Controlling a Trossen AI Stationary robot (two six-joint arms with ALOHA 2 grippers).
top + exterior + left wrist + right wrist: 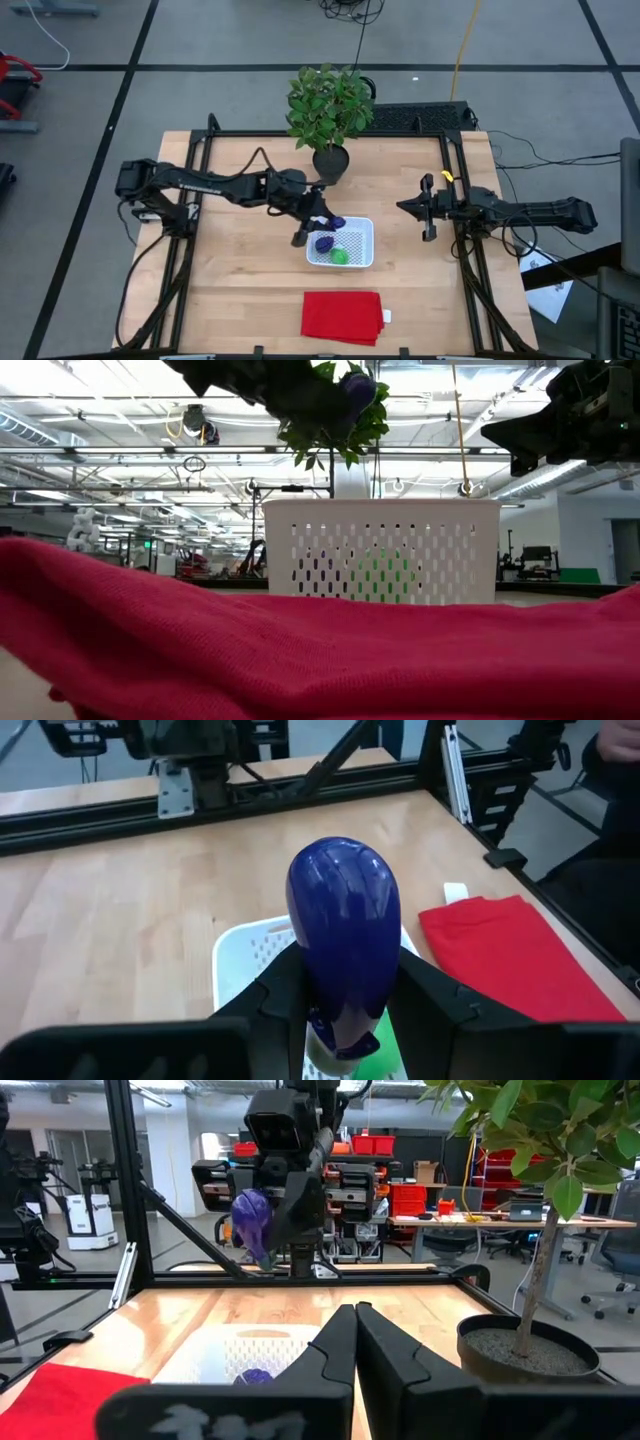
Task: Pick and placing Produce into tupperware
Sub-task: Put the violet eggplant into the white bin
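From above, the left gripper (322, 224) hung over the far left corner of the tupperware (364, 243), its jaws closed on the long purple piece (336, 223); a round purple piece (325, 243) and the green piece (340, 256) already lay inside, so the step in hand looked like placing the last of the produce. The right gripper (428, 211) waited well to the right over the surface (240, 290), jaws shut and empty. A plant (328, 105) stood just beyond the tupperware and a red cloth (341, 316) lay nearer. At table height, the cloth (300, 650) filled the foreground, the tupperware (380, 550) stood behind it with purple and green showing through its holes, and the held piece (356, 390) hung clear above the rim. The left wrist camera showed the long piece (342, 945) upright between the two fingers (283, 995), with the tupperware (245, 960) directly below and the cloth (520, 955) beside it. From the right wrist, its own jaws met (355, 1342), and the left gripper (290, 1210) carried the piece (252, 1222) above the tupperware (255, 1355). The next move probably called for lowering a little towards the middle, then opening the jaws so the piece dropped beside the others rather than on the rim.
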